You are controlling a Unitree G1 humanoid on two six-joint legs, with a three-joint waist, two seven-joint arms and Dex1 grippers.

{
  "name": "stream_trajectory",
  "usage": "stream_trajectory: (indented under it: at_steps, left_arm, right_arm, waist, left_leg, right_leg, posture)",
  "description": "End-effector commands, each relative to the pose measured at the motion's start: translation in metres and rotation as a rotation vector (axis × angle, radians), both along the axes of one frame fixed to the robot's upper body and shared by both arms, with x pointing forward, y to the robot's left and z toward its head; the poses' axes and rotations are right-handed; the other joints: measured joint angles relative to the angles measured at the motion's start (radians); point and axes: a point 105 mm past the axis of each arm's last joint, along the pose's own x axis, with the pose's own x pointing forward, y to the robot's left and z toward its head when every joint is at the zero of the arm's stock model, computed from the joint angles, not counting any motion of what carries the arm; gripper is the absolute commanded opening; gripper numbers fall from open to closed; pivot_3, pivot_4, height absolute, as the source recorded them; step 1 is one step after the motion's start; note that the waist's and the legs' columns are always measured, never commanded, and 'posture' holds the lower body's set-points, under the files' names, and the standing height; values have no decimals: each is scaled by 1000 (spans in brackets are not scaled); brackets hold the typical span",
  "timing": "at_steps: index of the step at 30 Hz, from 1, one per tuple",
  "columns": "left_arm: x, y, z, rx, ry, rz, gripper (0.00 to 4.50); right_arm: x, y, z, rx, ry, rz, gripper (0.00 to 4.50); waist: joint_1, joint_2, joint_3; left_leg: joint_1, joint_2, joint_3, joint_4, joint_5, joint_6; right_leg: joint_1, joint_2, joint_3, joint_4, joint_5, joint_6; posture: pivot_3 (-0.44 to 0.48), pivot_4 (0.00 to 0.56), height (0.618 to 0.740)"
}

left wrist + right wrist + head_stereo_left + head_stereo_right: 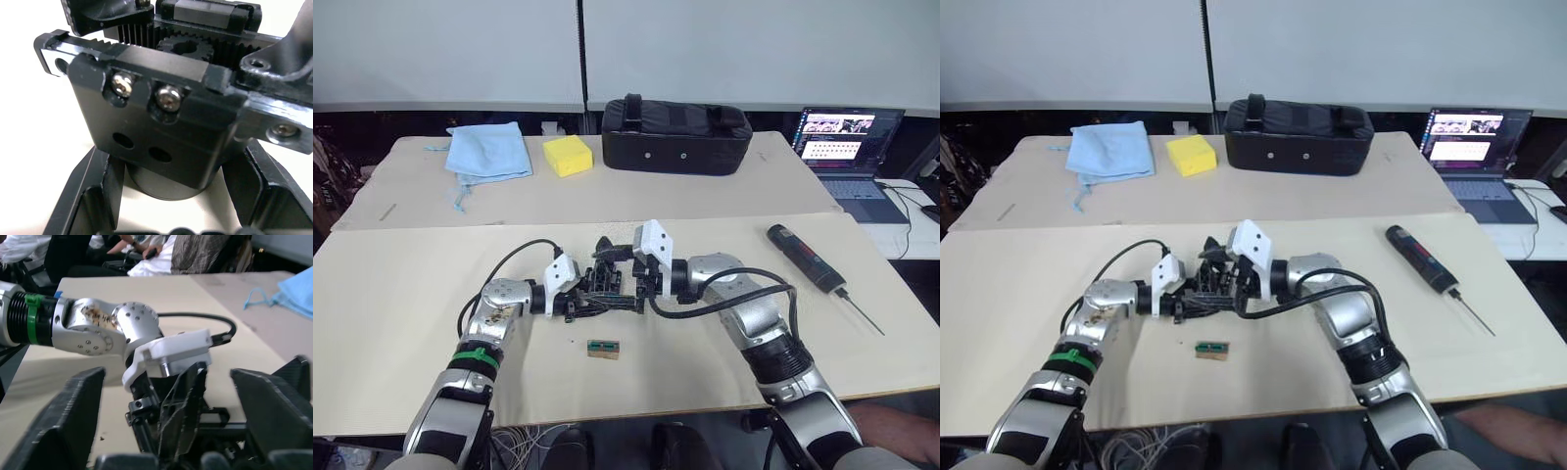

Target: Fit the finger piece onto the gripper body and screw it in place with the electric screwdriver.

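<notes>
The gripper body [161, 122], a black block with toothed racks, a gear and silver screws, sits at the table's middle between my left gripper's fingers [83, 210]. My left gripper [595, 296] is shut on its round base. My right gripper [625, 276] faces it from the right, open, its fingers [63, 421] spread wide on either side. The finger piece [183, 416], a black pointed wedge, stands upright on the body between those fingers, and neither touches it. The electric screwdriver [808, 257] lies on the table to the right, its bit pointing toward the near right edge.
A small green-topped brown block [603, 348] lies just in front of the grippers. On the far table are a blue cloth [487, 150], a yellow sponge [568, 155] and a black bag [675, 135]. A laptop [847, 147] stands at the back right.
</notes>
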Motion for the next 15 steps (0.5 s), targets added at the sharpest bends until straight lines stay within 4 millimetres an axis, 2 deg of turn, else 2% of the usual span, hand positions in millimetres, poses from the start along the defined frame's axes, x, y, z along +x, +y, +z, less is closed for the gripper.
stream_trajectory:
  at_steps: [1, 6, 10, 11, 13, 15]
  left_arm:
    - [-6, 1, -14, 22, 41, 2, 2325]
    - [-3, 3, -10, 2, 46, 23, 2325]
    - [0, 5, -6, -19, 44, 46, 4312]
    - [1, 7, -4, -31, 39, 59, 4490]
    - [1, 13, -1, -57, 34, 74, 4490]
    - [-4, 28, 1, -63, 36, 93, 4490]
  right_arm:
    - [-9, -2, 28, 113, -100, 48, 4449]
    - [-19, -9, 47, 209, -163, 111, 4449]
    - [-29, -20, 59, 259, -192, 133, 4500]
    - [-32, -23, 60, 268, -191, 139, 4500]
    - [-38, -27, 61, 276, -183, 142, 4500]
    - [-44, -35, 61, 273, -177, 135, 4500]
  waist:
    - [0, 0, 0]
    - [0, 0, 0]
    - [0, 0, 0]
    - [0, 0, 0]
    - [0, 0, 0]
    - [-3, 0, 0]
  left_leg:
    - [0, 0, 0, 0, 0, 0]
    - [0, 0, 0, 0, 0, 0]
    - [0, 0, 0, 0, 0, 0]
    - [0, 0, 0, 0, 0, 0]
    - [0, 0, 0, 0, 0, 0]
    - [0, 0, 0, 0, 0, 0]
  right_leg:
    - [0, 0, 0, 0, 0, 0]
    - [0, 0, 0, 0, 0, 0]
    - [0, 0, 0, 0, 0, 0]
    - [0, 0, 0, 0, 0, 0]
    - [0, 0, 0, 0, 0, 0]
    - [0, 0, 0, 0, 0, 0]
  posture:
    - [0, 150, 740]
    - [0, 150, 740]
    - [0, 150, 740]
    - [0, 150, 740]
    - [0, 150, 740]
    - [0, 150, 740]
